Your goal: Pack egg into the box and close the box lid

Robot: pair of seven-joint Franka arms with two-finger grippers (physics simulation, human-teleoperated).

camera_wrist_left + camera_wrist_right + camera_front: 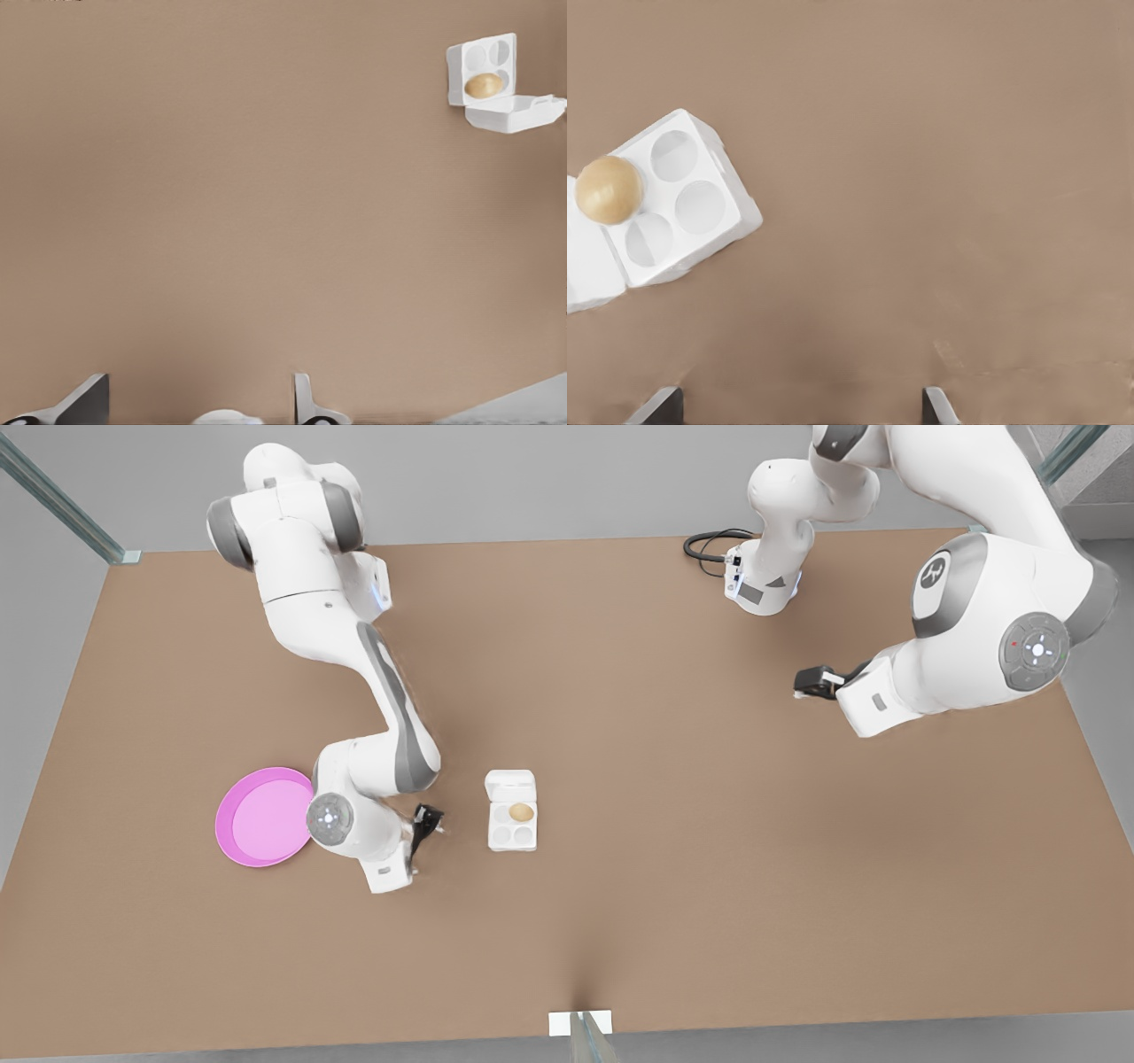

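**A:** Where is the egg [521, 812]?

**B:** It sits in one cup of the white box [512, 845]. It is in the row next to the hinge, on the front view's right. The right wrist view shows it too, a tan ball seated in a corner cup.

**A:** And the lid [511, 786]?

**B:** It is open, folded back from the cups on the far side of the box. In the left wrist view it juts out from the hinge edge and its inside faces up.

**A:** Which arm is near the box?

**B:** The right one. The right end effector [429, 823] is low over the tabletop [673, 797], just beside the box on the front view's left, and not touching it. Its wrist camera shows its two fingertips [659, 407] spread wide, with nothing between them.

**A:** And the other arm?

**B:** The left end effector [811, 682] is well away from the box, toward the front view's right, and that arm waits. In its wrist view the fingers [306, 400] are also spread wide and hold nothing. The box looks small and far off there.

**A:** Anything else on the tabletop?

**B:** A round pink plate [257, 819] lies on the front view's left, partly under the right arm's wrist. A black cable [709, 545] loops near the far edge.
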